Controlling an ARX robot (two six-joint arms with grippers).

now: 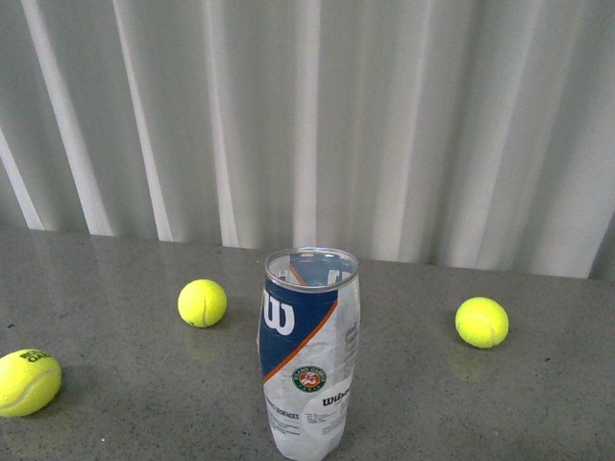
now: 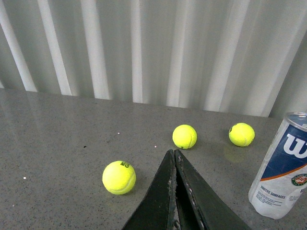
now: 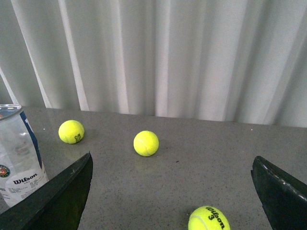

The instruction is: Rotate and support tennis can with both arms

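Observation:
The tennis can [image 1: 309, 355] stands upright on the grey table near its front middle, its top open and the navy Wilson label facing me. Neither arm shows in the front view. In the left wrist view my left gripper [image 2: 173, 152] is shut with nothing between its flat black fingers, and the can [image 2: 283, 167] stands apart from it, off to one side. My right gripper [image 3: 172, 157] is wide open and empty. The can [image 3: 19, 153] sits just beyond one of its fingers [image 3: 62, 196], outside the gap.
Five yellow-green tennis balls lie on the table: one left of the can [image 1: 203, 303], one to its right [image 1: 481, 322], one behind it, one at the front left edge [image 1: 27, 382], one at the front right. A white pleated curtain [image 1: 307, 125] closes off the back. One ball [image 3: 208, 219] lies between the right fingers.

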